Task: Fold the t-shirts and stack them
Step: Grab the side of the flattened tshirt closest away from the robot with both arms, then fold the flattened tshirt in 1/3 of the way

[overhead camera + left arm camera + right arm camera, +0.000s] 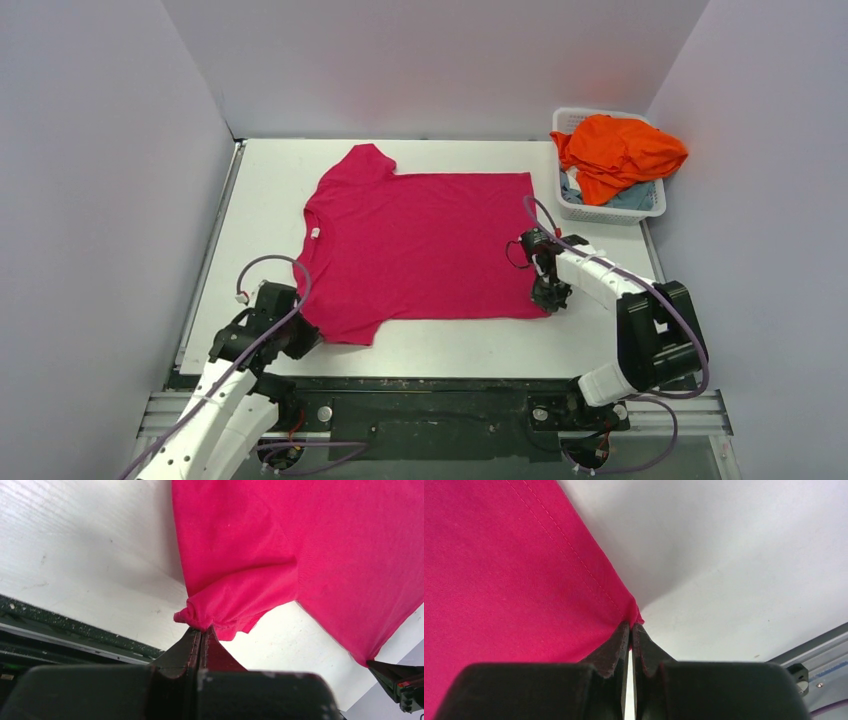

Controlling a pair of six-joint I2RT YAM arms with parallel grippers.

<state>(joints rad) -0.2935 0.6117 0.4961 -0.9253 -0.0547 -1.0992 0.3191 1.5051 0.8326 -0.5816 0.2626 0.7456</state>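
1. The pink shirt is lying spread flat in the middle of the table.
2. The left gripper is pinching the near sleeve tight. The right gripper is pinching the near hem corner.
3. I think both should be lifting together, pulling the near edge straight.
4. The far side is looking open for folding. The basket, holding the orange shirt, is sitting just past the far right corner.

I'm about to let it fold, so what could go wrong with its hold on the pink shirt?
The left jaws pinch only the bunched tip of the near sleeve; it may slip out on lifting. The right jaws hold just the very hem corner of the pink shirt, so a pull could free it and skew the fold.
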